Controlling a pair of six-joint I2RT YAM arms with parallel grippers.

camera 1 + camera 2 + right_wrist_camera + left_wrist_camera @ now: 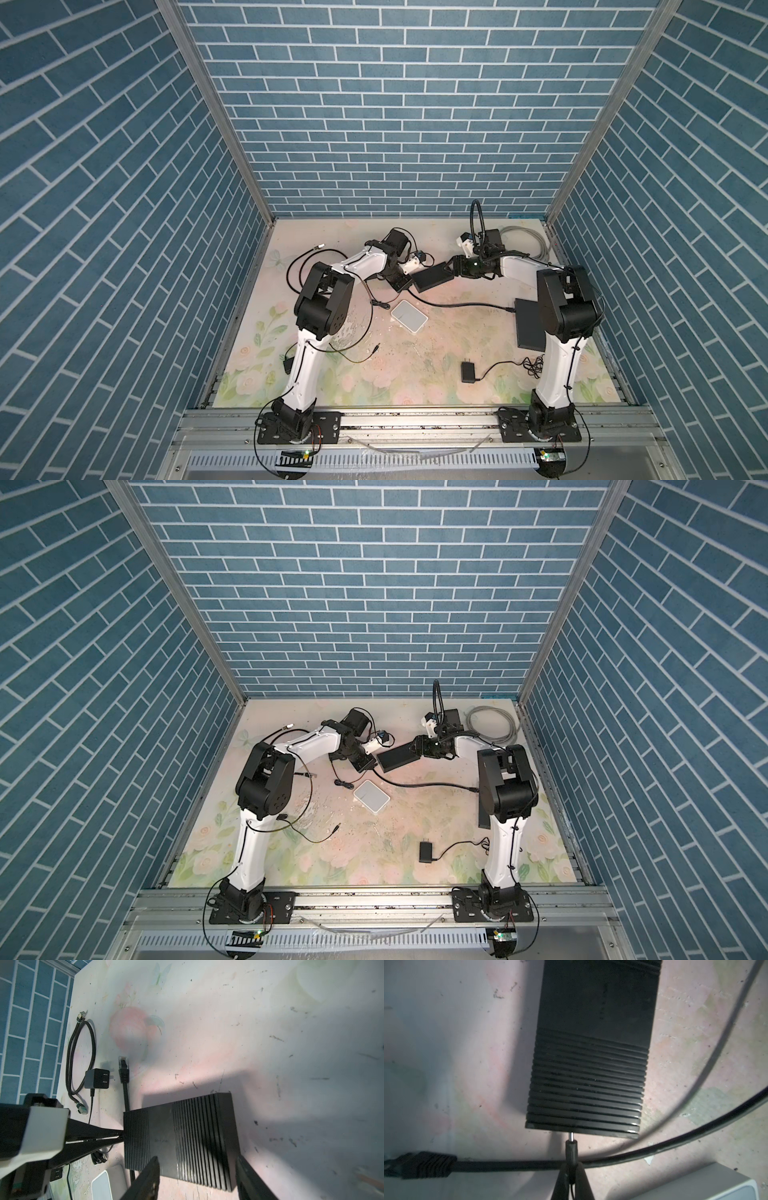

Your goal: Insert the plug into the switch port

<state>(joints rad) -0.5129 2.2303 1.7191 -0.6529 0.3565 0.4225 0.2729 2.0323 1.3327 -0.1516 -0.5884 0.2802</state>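
Plug (571,1148): pinched tight in L claw (572,1164), tip at end face of switch (591,1064), bare metal showing, so prob. not seated; R claw (197,1159) part open by switch's other end; left: push home, port hidden.

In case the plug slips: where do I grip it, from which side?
Grip the plug by its black sleeve, behind the metal tip, coming from the cable end in line with it, as the left fingers do: the tip points at the switch and must stay bare.
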